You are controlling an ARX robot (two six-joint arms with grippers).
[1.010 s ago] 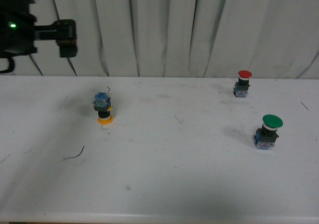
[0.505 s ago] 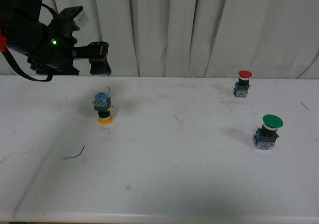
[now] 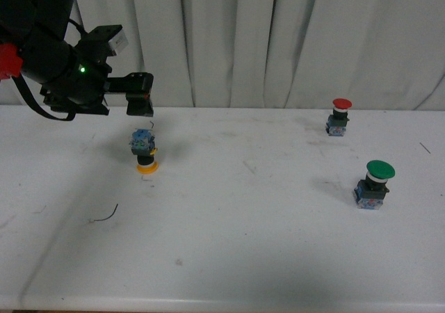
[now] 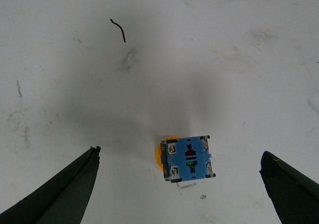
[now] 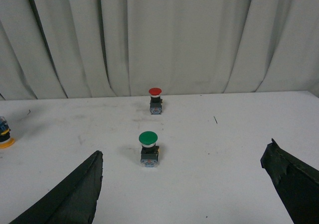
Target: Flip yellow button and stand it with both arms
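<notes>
This looks like a robotics lab or test bay rather than a home or a shop. A plain white table (image 3: 278, 257), scuffed and smudged with dark marks, stands before a pale grey curtain (image 3: 229, 42) that closes off the room behind. Loose industrial push-buttons sit well apart on it like test pieces: a yellow button (image 3: 144, 153), a red-capped button (image 3: 338, 117) and a green-capped button (image 3: 374, 184). A bulky black robot arm (image 3: 62, 62) with a lit green indicator light (image 3: 81, 68), a red tag (image 3: 7, 59) and black cables (image 3: 21, 94) hangs over the table's left side.
</notes>
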